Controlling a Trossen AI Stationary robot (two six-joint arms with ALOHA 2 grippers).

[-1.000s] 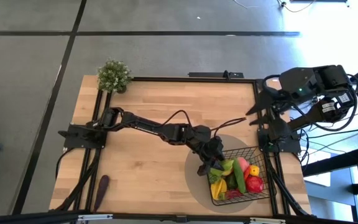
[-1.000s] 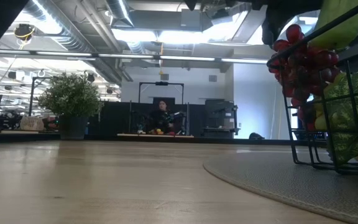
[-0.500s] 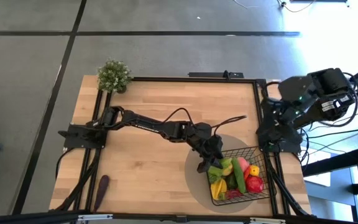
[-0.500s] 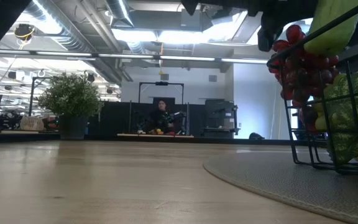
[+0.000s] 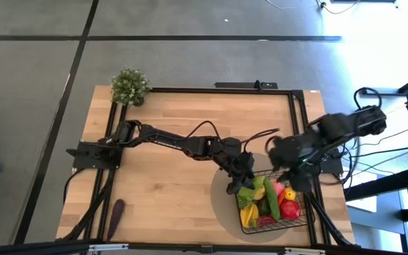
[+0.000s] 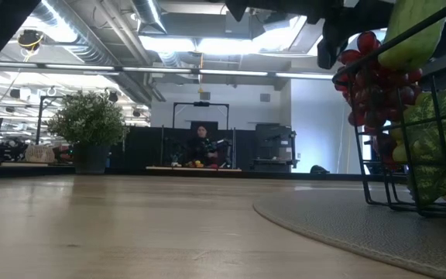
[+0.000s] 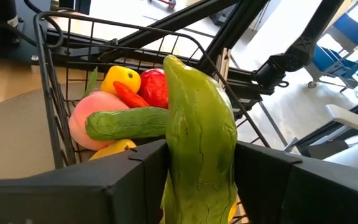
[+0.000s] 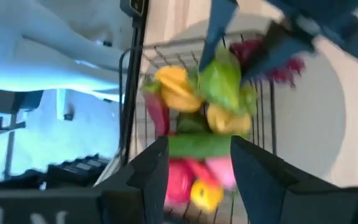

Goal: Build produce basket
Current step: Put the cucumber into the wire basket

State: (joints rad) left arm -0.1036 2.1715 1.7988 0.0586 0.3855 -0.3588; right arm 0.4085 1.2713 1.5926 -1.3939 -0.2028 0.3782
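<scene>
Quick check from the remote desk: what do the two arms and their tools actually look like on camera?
Both arms are dark, near-black jointed links with thin black cables looping off them. The left tool and right tool are both dark; in the wrist views their fingers are broad, flat, angular black plates. Some white markings are visible.

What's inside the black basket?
The basket holds a pink peach, a cucumber, something red, yellow pieces and dark grapes. The left gripper holds a green piece over it. Lower pieces are hidden.
</scene>
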